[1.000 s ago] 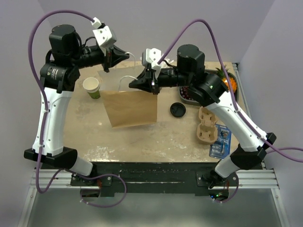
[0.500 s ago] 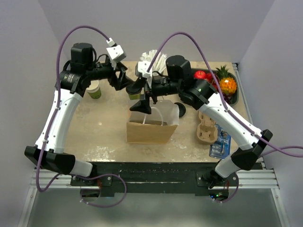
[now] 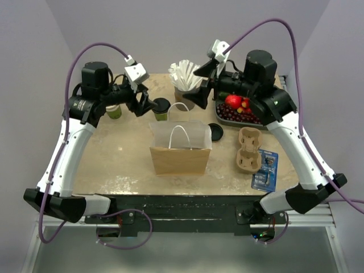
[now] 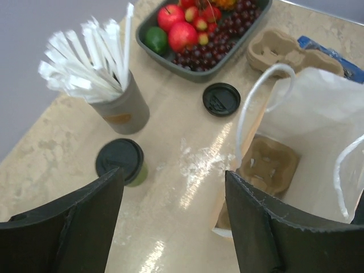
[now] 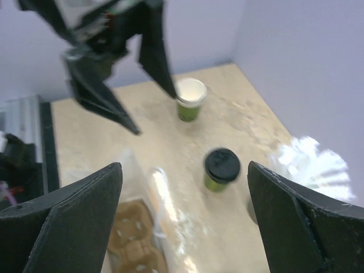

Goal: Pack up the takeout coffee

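Over the table [image 3: 114, 153], left fingers [image 4: 62, 227] and right fingers [image 5: 62, 222] gape wide, empty

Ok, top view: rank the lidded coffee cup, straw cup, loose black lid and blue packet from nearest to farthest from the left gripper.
From the left gripper:
1. Lidded coffee cup, just right of it.
2. Straw cup, back centre.
3. Loose black lid, right of the paper bag.
4. Blue packet, near right corner.

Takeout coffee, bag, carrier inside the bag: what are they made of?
Takeout coffee: green wall looks like matte paper; black lid glossy, likely plastic. Bag: brown kraft paper outside, white lining, white cord handles. Carrier: matte tan moulded pulp, probably.
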